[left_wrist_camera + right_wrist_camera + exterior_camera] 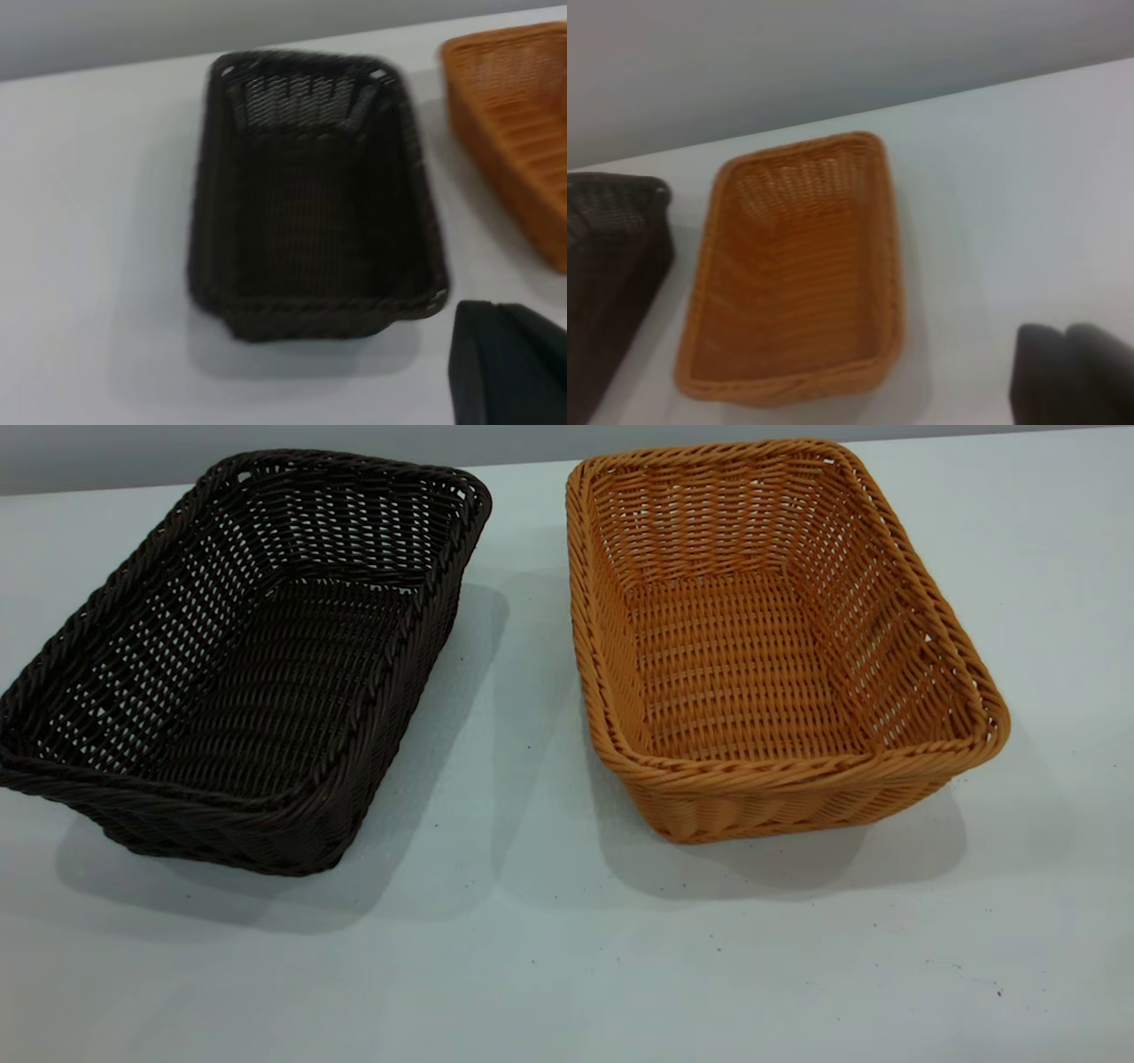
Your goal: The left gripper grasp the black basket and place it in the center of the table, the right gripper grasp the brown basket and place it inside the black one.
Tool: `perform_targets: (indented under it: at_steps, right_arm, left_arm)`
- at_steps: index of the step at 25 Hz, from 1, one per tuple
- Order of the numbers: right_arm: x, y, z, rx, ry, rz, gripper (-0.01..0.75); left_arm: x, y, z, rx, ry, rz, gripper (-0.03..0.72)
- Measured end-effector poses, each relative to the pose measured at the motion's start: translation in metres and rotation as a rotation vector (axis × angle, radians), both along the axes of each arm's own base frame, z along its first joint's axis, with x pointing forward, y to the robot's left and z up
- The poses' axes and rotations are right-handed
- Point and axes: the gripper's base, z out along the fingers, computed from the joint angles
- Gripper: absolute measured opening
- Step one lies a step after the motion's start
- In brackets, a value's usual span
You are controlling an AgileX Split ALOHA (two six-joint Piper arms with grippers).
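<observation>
The black basket (239,664) stands empty on the left of the table (532,957). To its right, a narrow gap away, stands the brown basket (753,655), also empty. Neither arm shows in the exterior view. In the left wrist view, a dark part of my left gripper (509,367) hangs above the table, off the near corner of the black basket (310,212). The brown basket (523,115) shows at that frame's edge. In the right wrist view, my right gripper (1076,376) is a dark shape over bare table beside the brown basket (793,274). It touches nothing.
A grey wall runs behind the table's far edge. White tabletop lies in front of both baskets and to the right of the brown one. The black basket (611,274) shows partly in the right wrist view.
</observation>
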Motion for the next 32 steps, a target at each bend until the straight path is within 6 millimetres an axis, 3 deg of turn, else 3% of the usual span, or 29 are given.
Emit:
perform_targets:
  at_steps: [8,11,17,21,27,32]
  right_arm:
    - [0.029,0.011,0.039,0.133,-0.028,0.133,0.423]
    - [0.049,0.018,0.043,0.283,0.018,0.193,0.493]
    - [0.096,0.023,0.055,0.760,0.094,0.165,0.511]
    - [0.128,0.024,0.050,1.015,0.228,0.129,0.511]
    - [0.169,0.023,0.031,1.180,0.395,0.066,0.511]
    - [0.188,0.036,0.011,1.203,0.557,0.045,0.511]
  left_arm:
    - [0.025,-0.009,0.041,-0.032,-0.113,-0.110,0.366]
    - [0.043,-0.010,0.046,-0.033,-0.122,-0.115,0.426]
    - [0.084,-0.012,0.061,-0.061,-0.140,-0.135,0.440]
    - [0.108,-0.013,0.063,-0.076,-0.127,-0.159,0.440]
    - [0.136,-0.015,0.057,-0.060,-0.106,-0.194,0.440]
    - [0.145,-0.016,0.053,-0.076,-0.073,-0.198,0.438]
